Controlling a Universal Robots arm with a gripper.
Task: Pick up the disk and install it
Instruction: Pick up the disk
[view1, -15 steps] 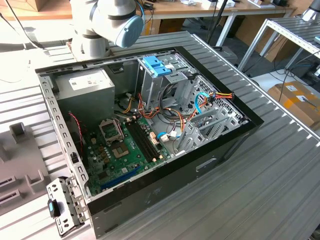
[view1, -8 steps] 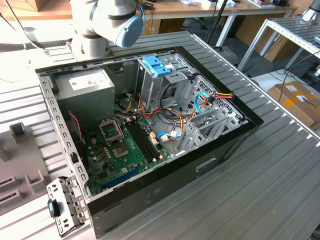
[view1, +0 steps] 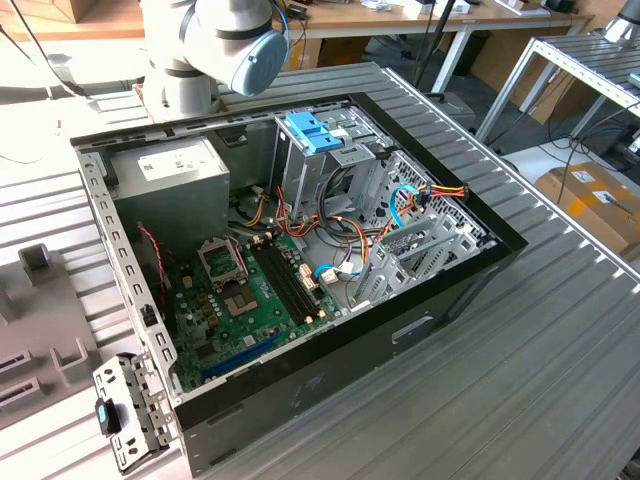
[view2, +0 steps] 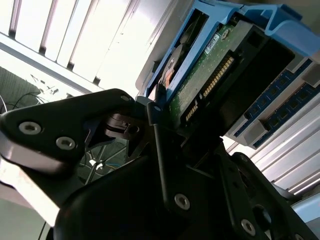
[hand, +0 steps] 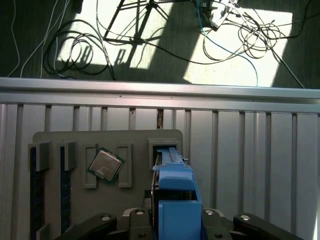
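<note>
The disk (view2: 200, 82) shows its green circuit-board underside and a row of connector pins, and it sits inside a blue plastic carrier (view2: 280, 22). My gripper (view2: 185, 132) is shut on the disk, with black fingers (view2: 152, 125) pressed against the carrier's sides. In the first wrist view the carrier (hand: 175, 200) and a thin edge of the disk (hand: 156, 182) rise from between the gripper's (hand: 175, 222) black links. They hang over a grey fixture tray (hand: 107, 137), close to an open slot (hand: 161, 146). The open computer case (view1: 480, 250) lies in the exterior view.
On the tray lie a processor chip (hand: 105, 164) and memory sticks (hand: 34, 195). The case holds a grey power supply (view1: 170, 175), a green motherboard (view1: 240, 300), a drive cage with another blue bracket (view1: 312, 130) and loose cables (view1: 400, 205). The slatted table's edge (hand: 160, 95) runs beyond the tray.
</note>
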